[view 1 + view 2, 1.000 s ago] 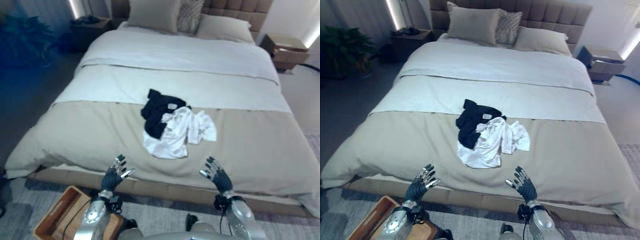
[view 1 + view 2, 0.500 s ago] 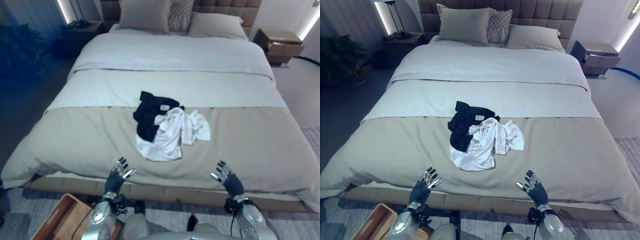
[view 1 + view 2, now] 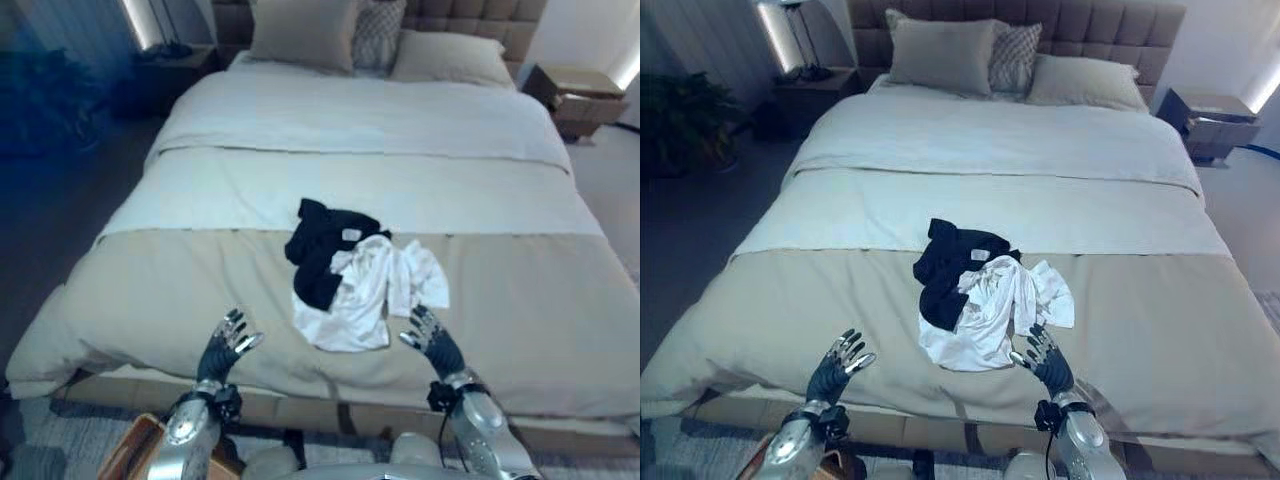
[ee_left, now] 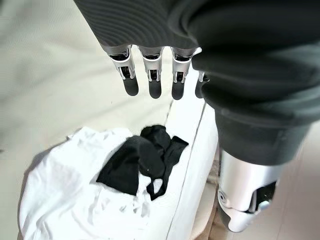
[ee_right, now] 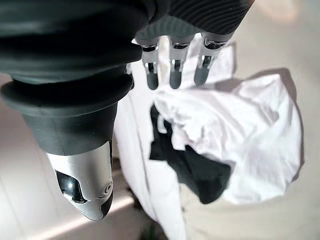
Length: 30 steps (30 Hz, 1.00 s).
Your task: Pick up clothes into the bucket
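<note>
Your clothes sit in one heap on the bed (image 3: pixel 180 270), near the middle of the beige cover: a white garment (image 3: pixel 365 295) with a black garment (image 3: pixel 320 245) overlapping its far left side. The heap runs roughly from the foot of the bed toward the pillows, black end farther from you, white end nearer. Both of your hands hover over the near edge of the bed with fingers straight and spread, holding nothing. Your right hand (image 3: pixel 432 338) is clearly the nearer one: its fingers are just beside the near right corner of the white garment, which lies ahead of them and slightly to your left. Your left hand (image 3: pixel 225 345) is well apart from the heap, which lies ahead and to its right across bare cover. The basket (image 3: pixel 135 455) shows at the lower edge by your left arm, on the floor at the foot of the bed. I judge the reach belongs to your right hand, straight forward onto the white cloth, with the carry then crossing toward your left side.
</note>
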{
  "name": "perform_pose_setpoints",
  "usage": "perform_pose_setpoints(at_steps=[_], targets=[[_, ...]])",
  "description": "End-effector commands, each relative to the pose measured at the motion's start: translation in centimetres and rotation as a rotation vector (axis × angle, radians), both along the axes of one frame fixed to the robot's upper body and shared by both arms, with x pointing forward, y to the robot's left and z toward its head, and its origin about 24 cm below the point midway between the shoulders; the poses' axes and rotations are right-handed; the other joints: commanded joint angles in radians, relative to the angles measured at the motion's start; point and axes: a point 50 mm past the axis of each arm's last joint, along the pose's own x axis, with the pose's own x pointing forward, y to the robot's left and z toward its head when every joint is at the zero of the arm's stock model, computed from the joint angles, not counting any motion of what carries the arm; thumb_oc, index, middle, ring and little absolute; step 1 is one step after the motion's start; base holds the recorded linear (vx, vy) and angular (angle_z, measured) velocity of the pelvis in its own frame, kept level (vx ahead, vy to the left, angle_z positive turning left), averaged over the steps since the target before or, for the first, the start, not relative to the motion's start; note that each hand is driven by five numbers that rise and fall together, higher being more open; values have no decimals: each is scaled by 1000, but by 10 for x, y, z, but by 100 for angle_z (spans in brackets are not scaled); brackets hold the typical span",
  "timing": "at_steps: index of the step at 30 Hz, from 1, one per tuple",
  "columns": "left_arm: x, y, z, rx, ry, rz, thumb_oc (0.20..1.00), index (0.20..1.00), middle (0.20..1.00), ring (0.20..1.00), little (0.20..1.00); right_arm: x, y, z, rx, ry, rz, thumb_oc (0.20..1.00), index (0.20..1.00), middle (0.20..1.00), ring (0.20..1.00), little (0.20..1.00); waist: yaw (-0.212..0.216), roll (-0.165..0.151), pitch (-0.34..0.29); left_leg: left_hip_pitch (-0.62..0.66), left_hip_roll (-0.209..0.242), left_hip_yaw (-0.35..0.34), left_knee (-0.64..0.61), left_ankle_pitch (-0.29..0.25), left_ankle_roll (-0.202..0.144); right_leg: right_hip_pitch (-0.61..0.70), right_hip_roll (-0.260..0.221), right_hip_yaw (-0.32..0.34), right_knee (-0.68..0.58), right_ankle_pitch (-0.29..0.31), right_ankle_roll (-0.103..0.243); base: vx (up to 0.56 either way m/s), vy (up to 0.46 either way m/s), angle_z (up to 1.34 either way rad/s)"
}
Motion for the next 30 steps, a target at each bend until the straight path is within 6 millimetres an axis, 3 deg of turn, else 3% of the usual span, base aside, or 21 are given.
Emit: perform_pose_setpoints(at_steps=[1,4,6,7,9,12,14,18,19,23,24,25,30], targets=[[12,-2,24,-21,-146,-7,1000,1000,1000,1000,1000,24,0,33,-30,-173,33,1000,1000,1000,1000,1000,-24,5,43,-17,55,-37,28,8,-52,94,42,-41,-171,113,6,93,-146,42],[13,-2,26,-29,-159,-1,1000,1000,1000,1000,1000,29,2,36,-59,-193,50,1000,1000,1000,1000,1000,-4,-8,43,-48,70,-48,22,30,-76,137,68,-78,-258,95,4,-59,-221,47],[25,-7,38,-32,-213,-32,1000,1000,1000,1000,1000,39,-3,50,-165,-263,60,1000,1000,1000,1000,1000,7,-2,72,-162,90,-58,130,26,-124,146,84,-134,-297,73,-16,-148,-192,50],[25,-7,38,-32,-214,-32,1000,1000,1000,1000,1000,39,-3,51,-165,-263,60,1000,1000,1000,1000,1000,4,0,71,-169,91,-61,138,22,-125,145,86,-138,-297,73,-16,-104,-78,56],[37,-16,50,-52,-277,-52,1000,1000,1000,1000,1000,55,-3,67,-274,-342,84,1000,1000,1000,1000,1000,8,27,132,-261,115,-122,208,45,-163,134,87,-160,-283,56,-23,-132,38,61],[40,-19,53,-71,-292,-48,1000,1000,1000,1000,1000,63,-3,77,-384,-393,98,1000,1000,1000,1000,1000,5,42,131,-258,120,-116,160,40,-148,104,70,-162,-256,55,-12,-26,119,1],[46,-24,62,-60,-340,-66,1000,1000,1000,1000,1000,82,4,95,-506,-477,108,1000,1000,1000,1000,1000,-1,56,165,-292,112,-100,140,48,-127,-12,38,-138,-178,63,-8,-173,162,-17],[59,-26,82,-26,-431,-63,1000,1000,1000,1000,1000,121,12,138,-787,-658,35,1000,1000,1000,1000,1000,23,46,199,-410,108,-34,187,40,-104,-184,2,-84,-81,75,-1,-148,110,-24],[65,-29,91,-13,-472,-53,1000,1000,1000,1000,1000,136,12,156,-936,-720,-20,1000,1000,1000,1000,1000,36,44,219,-460,106,-32,218,31,-102,-228,-8,-80,-53,67,2,-72,17,-44],[73,-34,103,-24,-526,-45,1000,1000,1000,1000,1000,158,11,177,-1139,-769,-56,1000,1000,1000,1000,1000,49,42,244,-533,102,-38,258,25,-96,-292,-18,-80,-16,59,2,-66,3,6],[77,-36,110,-20,-550,-44,1000,1000,1000,1000,1000,169,6,198,-1250,-811,-109,1000,1000,1000,1000,1000,56,42,267,-582,95,-44,293,18,-91,-336,-26,-76,21,54,2,-44,-9,3],[77,-36,110,-20,-550,-43,1000,1000,1000,1000,1000,169,6,198,-1250,-812,-109,1000,1000,1000,1000,1000,56,42,266,-585,95,-44,295,17,-91,-339,-26,-76,22,53,2,-54,-15,2],[81,-37,119,9,-583,-53,1000,1000,1000,1000,1000,188,-23,236,-1475,-809,-218,1000,1000,1000,1000,1000,75,54,283,-699,78,-64,368,5,-90,-428,-48,-88,99,31,2,-17,-11,20]])
